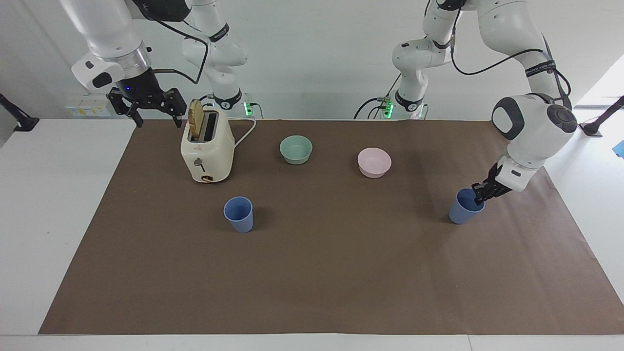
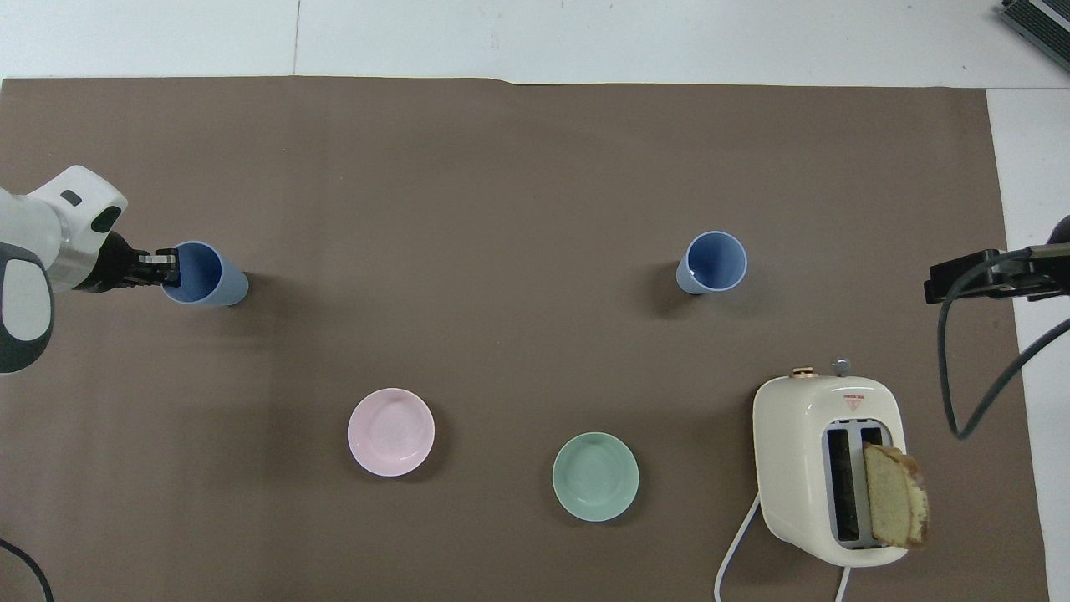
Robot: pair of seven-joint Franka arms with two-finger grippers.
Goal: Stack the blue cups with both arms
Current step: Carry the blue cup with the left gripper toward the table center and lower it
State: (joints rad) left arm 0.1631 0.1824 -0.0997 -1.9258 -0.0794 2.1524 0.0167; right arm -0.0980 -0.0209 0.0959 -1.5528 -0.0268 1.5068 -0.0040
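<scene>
A: What is the left gripper (image 1: 480, 197) doing?

B: It is pinched tight on the rim of a blue cup (image 1: 464, 206). It grabs the side of the rim that faces the left arm's end of the table. That cup sits on the brown mat (image 1: 317, 273), close to that end.

A: Is the cup up in the air?

B: No. It looks like it rests on the mat. It leans a little.

A: And the right gripper (image 1: 153, 113)?

B: It hangs in the air over the edge of the mat at the right arm's end, just beside the toaster (image 1: 207, 148). Its fingers are spread wide and hold nothing. That arm waits.

A: Where is the other cup (image 1: 239, 214)?

B: It stands upright on the mat, farther from the robots than the toaster and near it. The two cups are well apart. Nothing touches this one.

A: What else is on the mat?

B: A green bowl (image 1: 296, 149) and a pink bowl (image 1: 374, 162). They sit between the toaster and the left arm's end, nearer to the robots than the cups. The green bowl is closer to the toaster. The pink bowl is closer to the held cup.

A: Is there something in the toaster?

B: Yes, a slice of bread (image 1: 196, 119) sticks up out of one slot. A white cord (image 1: 246, 132) runs from the toaster toward the robots.
</scene>
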